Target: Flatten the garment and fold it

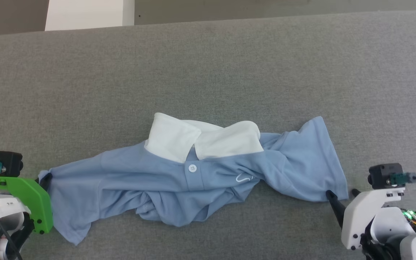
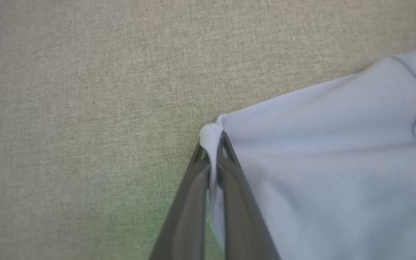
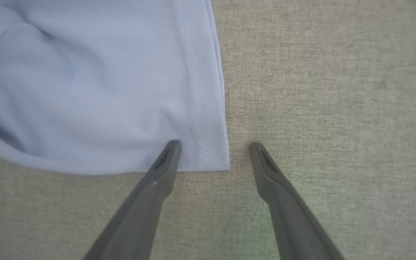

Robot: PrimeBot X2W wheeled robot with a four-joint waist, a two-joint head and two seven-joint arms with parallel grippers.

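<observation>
— One grey cloth-covered table [image 1: 208, 65] is seen across the whole head view. What is laid on it?

— The garment [image 1: 121, 184], light blue, is spread crosswise over the middle of the near part. It is rumpled and bunched along its near edge (far from flat).

— How is the left claw [image 2: 211, 144] found?

— It is closed tight on the garment's left end. A thin pinch of blue cloth is caught between the two dark fingers, as shown in the left wrist view.

— And the right claw [image 3: 215, 145]?

— It is spread wide, with nothing gripped. The hemmed corner at the garment's right end is placed between the tips. One finger is set over the cloth just inside the hem, the other over bare table just beside it. Whether the cloth is touched cannot be told.

— What smaller parts are made out?

— A white collar [image 1: 179, 139] is turned up at the far edge. A faint white print [image 1: 242, 177] is seen to the right of the placket, and a small white button [image 1: 192, 168] is sewn just below the collar.
</observation>
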